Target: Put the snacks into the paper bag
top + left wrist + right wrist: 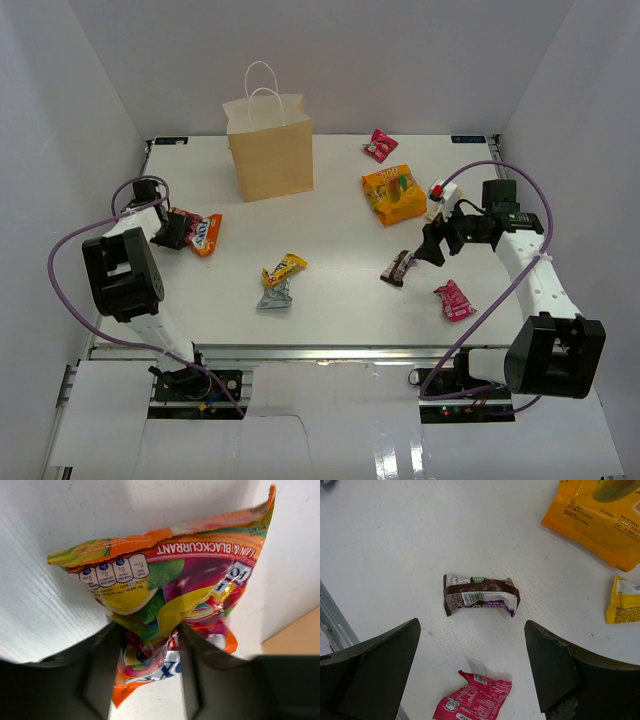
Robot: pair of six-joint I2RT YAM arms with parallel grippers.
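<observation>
Grips a multicoloured fruit packet (175, 575) in the left tool (150, 630), left of the paper bag (272, 150); wording readable from the wrist, a good part of the packet visible from above. Holds the right tool (471, 627) wide open over the dark brown bar (480, 596) lying on the desk (340, 300), right of the paper bag.

Paper bag (270, 150) upright at table's (340, 225) back; snacks (283, 270) scattered nearer; L tool (172, 232) at orange packet (206, 234), R tool (432, 246) by brown bar (398, 268).

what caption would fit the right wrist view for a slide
Open right hand above the dark brown bar, with a pink packet and orange bag nearby.
</observation>
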